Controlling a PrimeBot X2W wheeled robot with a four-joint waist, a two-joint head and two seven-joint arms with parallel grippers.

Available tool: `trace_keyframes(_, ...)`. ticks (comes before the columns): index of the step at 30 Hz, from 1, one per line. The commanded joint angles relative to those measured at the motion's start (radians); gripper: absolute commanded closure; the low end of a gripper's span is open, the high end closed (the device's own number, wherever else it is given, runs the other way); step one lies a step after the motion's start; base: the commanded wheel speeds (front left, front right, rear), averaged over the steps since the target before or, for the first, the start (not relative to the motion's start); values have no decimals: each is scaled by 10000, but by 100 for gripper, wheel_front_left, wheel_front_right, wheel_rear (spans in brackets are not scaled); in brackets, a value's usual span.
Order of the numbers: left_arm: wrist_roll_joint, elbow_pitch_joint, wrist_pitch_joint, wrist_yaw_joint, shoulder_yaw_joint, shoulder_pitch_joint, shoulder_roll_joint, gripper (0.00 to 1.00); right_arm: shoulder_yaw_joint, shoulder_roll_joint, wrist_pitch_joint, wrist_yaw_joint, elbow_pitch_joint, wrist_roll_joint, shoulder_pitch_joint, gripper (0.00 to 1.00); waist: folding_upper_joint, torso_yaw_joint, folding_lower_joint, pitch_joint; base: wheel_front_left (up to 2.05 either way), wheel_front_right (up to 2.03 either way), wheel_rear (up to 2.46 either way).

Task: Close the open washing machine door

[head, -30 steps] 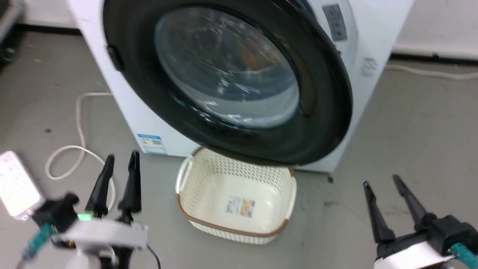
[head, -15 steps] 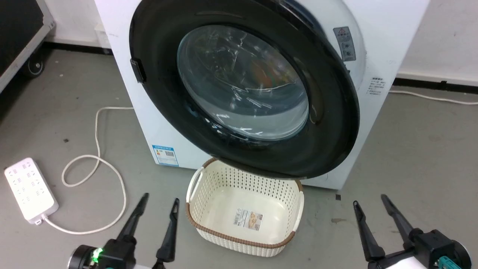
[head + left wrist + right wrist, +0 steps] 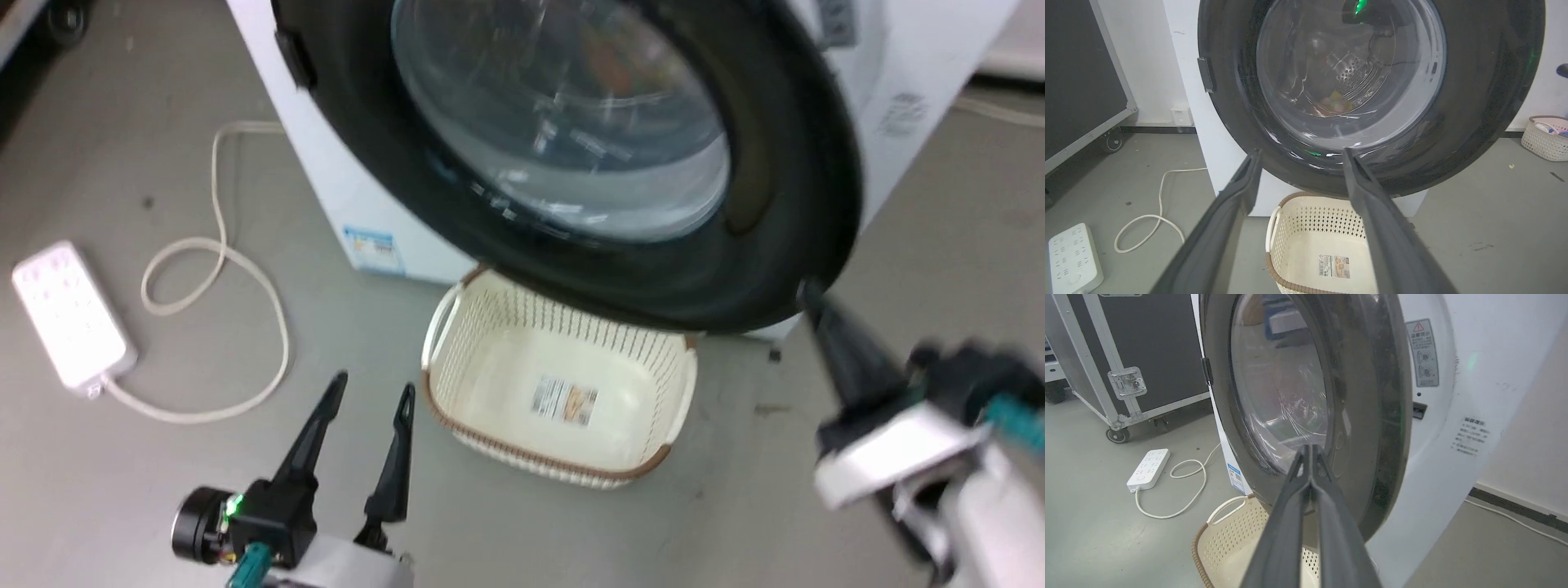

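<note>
Head view: the door [image 3: 571, 131] is hanging ajar across the front of the washer [image 3: 359, 196], and its lower rim is overhanging a basket [image 3: 571, 335] on the floor. The left gripper [image 3: 371, 390] is hovering low at the left with its fingers spread and nothing between them, well apart from the door. The right gripper [image 3: 820, 314] is showing blurred at the right, its tip lying at the door's lower right rim. I cannot tell whether it is touching. A power strip [image 3: 69, 314] is lying at the far left.

Left wrist view: the left gripper [image 3: 1300, 151] is pointing at the door [image 3: 1396, 102] with its fingers wide. The drum [image 3: 1349, 73] is showing through the glass.

Right wrist view: the right gripper [image 3: 1308, 449] is holding its fingers pressed together and empty, tips aiming where the door's [image 3: 1282, 384] glass meets the rim. The door's right edge is standing off the washer [image 3: 1453, 465], leaving the latch slot [image 3: 1419, 410] uncovered.

The door is looking stiff and fairly heavy, and it seems to be swinging on a hinge at its left. The bulging glass is probably slick, so a fingertip may skid there. The black rim near the free right edge, farthest from the hinge, is looking like the better place to press. A plain push should do, with no grasp, getting firmer at the end so the latch catches.
</note>
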Motion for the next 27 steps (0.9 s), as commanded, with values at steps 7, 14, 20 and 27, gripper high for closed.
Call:
trace_keyframes(7,102,-48,-43,1,-260,-693,-145,0,791,-1747,687,8,1094,1396,-2908,100,-1,710,-2,1483,0,0,0)
trace_keyframes(14,70,-110,-43,31,-434,-1122,-196,0,675,-2440,1044,8,2656,2062,-4875,100,-1,1049,-2,2108,0,0,0)
trace_keyframes(20,104,-209,-43,138,-590,-1333,-214,0,311,-2545,1162,8,3974,2404,-6272,100,-1,1202,-2,2462,0,0,0)
trace_keyframes(27,65,-77,-43,256,-590,-1374,-222,0,326,-2212,511,8,5276,2370,-6782,100,-1,985,-2,1991,0,0,0)
